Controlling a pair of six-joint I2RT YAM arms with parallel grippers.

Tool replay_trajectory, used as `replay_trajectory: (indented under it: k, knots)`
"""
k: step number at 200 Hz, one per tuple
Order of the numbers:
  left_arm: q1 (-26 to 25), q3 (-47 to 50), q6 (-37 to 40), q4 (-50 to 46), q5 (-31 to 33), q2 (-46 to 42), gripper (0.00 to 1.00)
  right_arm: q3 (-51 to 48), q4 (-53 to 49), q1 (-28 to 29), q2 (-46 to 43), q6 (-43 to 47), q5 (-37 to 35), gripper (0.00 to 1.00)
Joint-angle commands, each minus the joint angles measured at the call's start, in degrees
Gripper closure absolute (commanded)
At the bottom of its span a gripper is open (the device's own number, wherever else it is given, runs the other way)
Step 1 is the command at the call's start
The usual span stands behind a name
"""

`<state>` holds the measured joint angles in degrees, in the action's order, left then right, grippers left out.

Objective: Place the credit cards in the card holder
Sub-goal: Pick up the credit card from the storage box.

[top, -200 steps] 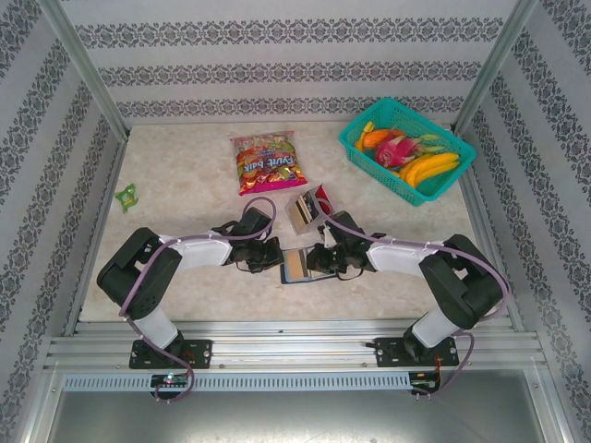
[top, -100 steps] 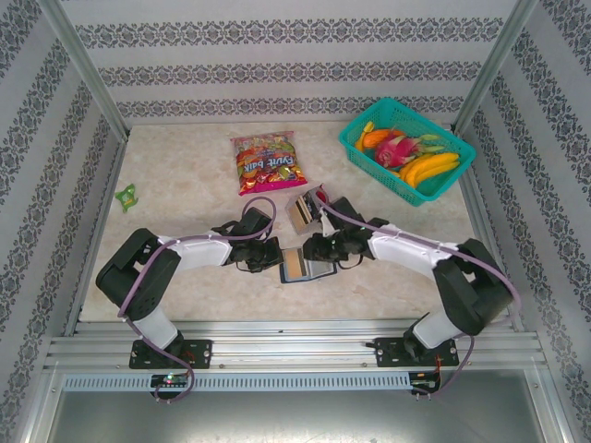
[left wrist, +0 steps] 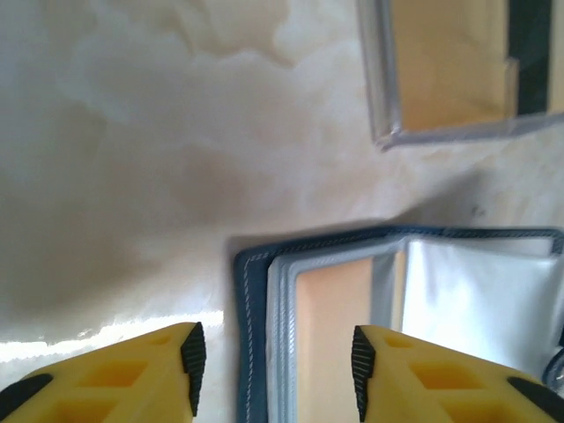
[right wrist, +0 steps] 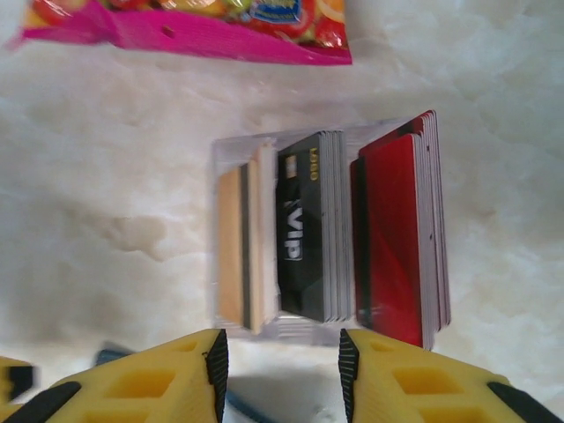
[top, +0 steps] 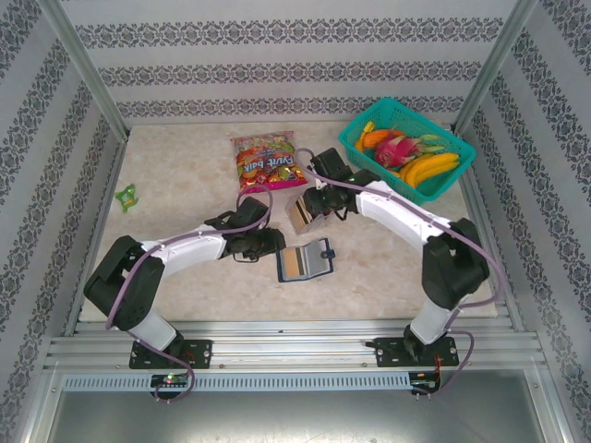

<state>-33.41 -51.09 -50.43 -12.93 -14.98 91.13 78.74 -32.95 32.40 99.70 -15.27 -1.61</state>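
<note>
Card holder [top: 307, 261] lies open and flat on surface [top: 369, 277], mid-front. Tan card [left wrist: 333, 322] sits in its left pocket. Left claw [left wrist: 275, 357] at holder's 9 o'clock, fingers apart, nothing gripped; in wrist view tips straddle holder's left edge. Credit cards [right wrist: 330, 233] stand on edge in clear tray [right wrist: 233, 150] at holder's 12 o'clock: tan, black and red groups. Right claw [right wrist: 280, 366] over tray, fingers apart, empty. Snack bag [top: 268, 161] at tray's 11 o'clock, teal basket [top: 374, 173] at its 2 o'clock.
</note>
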Motion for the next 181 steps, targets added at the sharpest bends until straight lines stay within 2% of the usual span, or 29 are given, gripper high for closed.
replay_trajectory:
  k: [1,33,73,150,181]
  knots:
    - [3.1,-4.8,0.2,1.4,-2.3,2.4,0.47,3.5,-4.1,0.7,3.4,5.0,-6.0,0.60]
    - [5.9,-12.0,-3.1,7.0,-7.2,10.1,0.43,7.1,-5.0,0.9,7.8,6.7,-7.9,0.61]
    - [7.0,-19.8,-4.5,5.6,-6.7,17.2,0.41,9.1,-4.7,1.1,10.9,7.7,-7.4,0.62]
    - [8.5,-23.1,-7.6,9.0,-8.6,24.5,0.42,11.3,-4.4,1.6,15.4,9.2,-9.6,0.62]
    - [8.6,-23.0,-7.7,8.9,-8.7,25.5,0.45,11.9,-4.6,2.6,17.3,10.3,-14.6,0.63]
